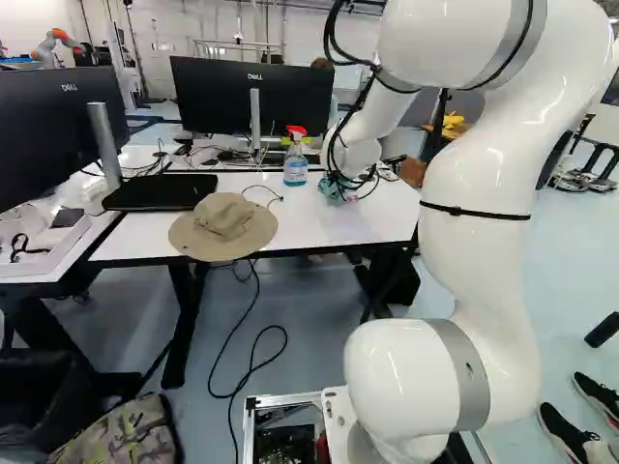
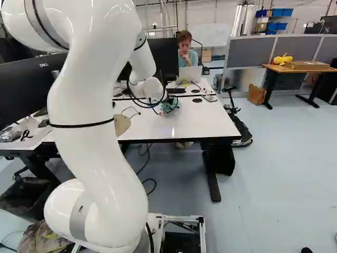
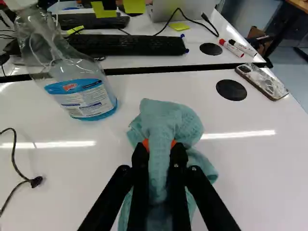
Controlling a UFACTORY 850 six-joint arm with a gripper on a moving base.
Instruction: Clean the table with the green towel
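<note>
The black two-fingered hand (image 3: 160, 144) is closed on a bunched fold of the soft blue-green cloth towel (image 3: 168, 118), its fingers parted only by the cloth. The towel's loose folds appear to rest on the glossy white tabletop (image 3: 260, 178). Beside it stands a clear spray bottle with a blue label (image 3: 86, 98); farther off lie a marbled phone (image 3: 263, 81) and a tan brimmed hat (image 1: 224, 222). Picking up the towel is done; how much wiping remains I cannot tell, no dirt being plain to see.
</note>
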